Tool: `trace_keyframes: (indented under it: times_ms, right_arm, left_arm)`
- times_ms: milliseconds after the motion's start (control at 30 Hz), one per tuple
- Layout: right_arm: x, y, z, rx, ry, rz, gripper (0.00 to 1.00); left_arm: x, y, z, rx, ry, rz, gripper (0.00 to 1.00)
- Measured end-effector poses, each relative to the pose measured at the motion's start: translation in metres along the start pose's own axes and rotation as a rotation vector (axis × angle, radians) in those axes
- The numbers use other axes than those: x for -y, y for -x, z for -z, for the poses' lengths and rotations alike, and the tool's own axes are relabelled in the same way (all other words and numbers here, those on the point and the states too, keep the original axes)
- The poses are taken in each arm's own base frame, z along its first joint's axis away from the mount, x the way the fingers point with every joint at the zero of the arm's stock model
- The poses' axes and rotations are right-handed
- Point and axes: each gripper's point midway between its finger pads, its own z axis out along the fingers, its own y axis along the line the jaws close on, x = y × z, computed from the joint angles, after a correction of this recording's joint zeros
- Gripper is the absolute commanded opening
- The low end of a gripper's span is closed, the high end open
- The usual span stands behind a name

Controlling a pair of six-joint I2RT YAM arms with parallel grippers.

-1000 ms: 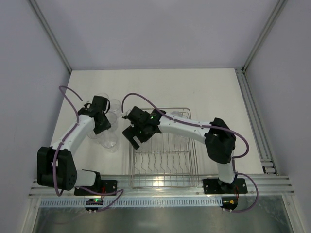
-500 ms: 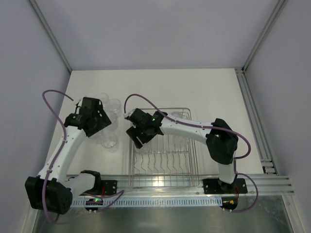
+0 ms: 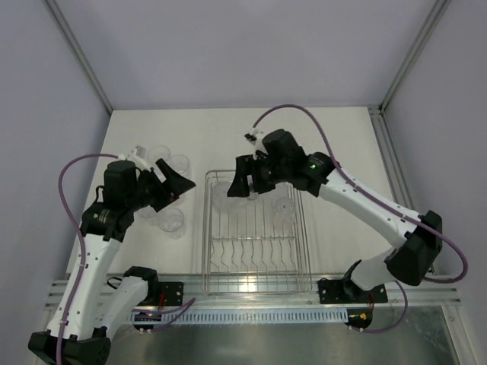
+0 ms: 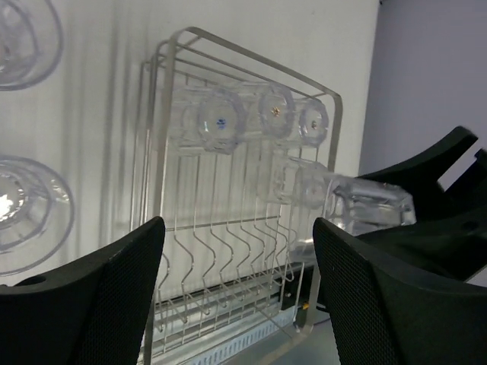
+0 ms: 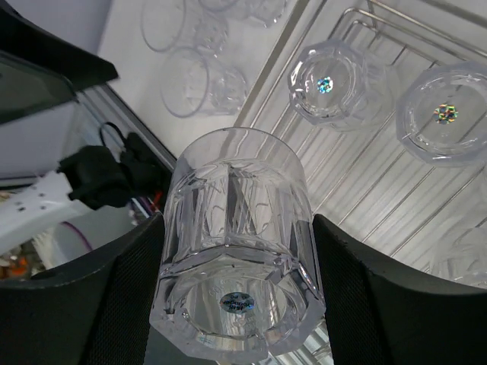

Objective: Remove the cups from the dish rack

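Lengthwise in gripper (image 5: 236,220): cup (image 5: 237,258), mouth outward

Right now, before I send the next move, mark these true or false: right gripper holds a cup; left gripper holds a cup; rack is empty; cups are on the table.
1. The right gripper holds a cup. True.
2. The left gripper holds a cup. False: it is open and empty.
3. The dish rack is empty. False: upturned cups sit in it.
4. Unloaded cups stand on the table, on the left arm's side of the rack. True.
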Motion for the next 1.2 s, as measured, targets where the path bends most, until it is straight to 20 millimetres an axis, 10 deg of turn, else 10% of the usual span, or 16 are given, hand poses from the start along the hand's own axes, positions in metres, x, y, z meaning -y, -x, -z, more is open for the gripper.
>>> trace_keyframes:
  times_ms: [167, 533, 1200]
  right_arm:
    - [0.007, 0.022, 0.041, 0.110, 0.164, -0.171, 0.04]
    - [-0.001, -0.015, 0.032, 0.003, 0.481, -0.547, 0.04]
    - [-0.020, 0.021, 0.058, 0.108, 0.642, -0.550, 0.04]
  left_arm:
    - [0.023, -0.024, -0.001, -0.080, -0.205, 0.025, 0.78]
    - [0.093, -0.040, 0.027, -0.184, -0.636, -0.038, 0.78]
    - [0.124, -0.091, -0.011, -0.359, -0.664, -0.072, 0.65]
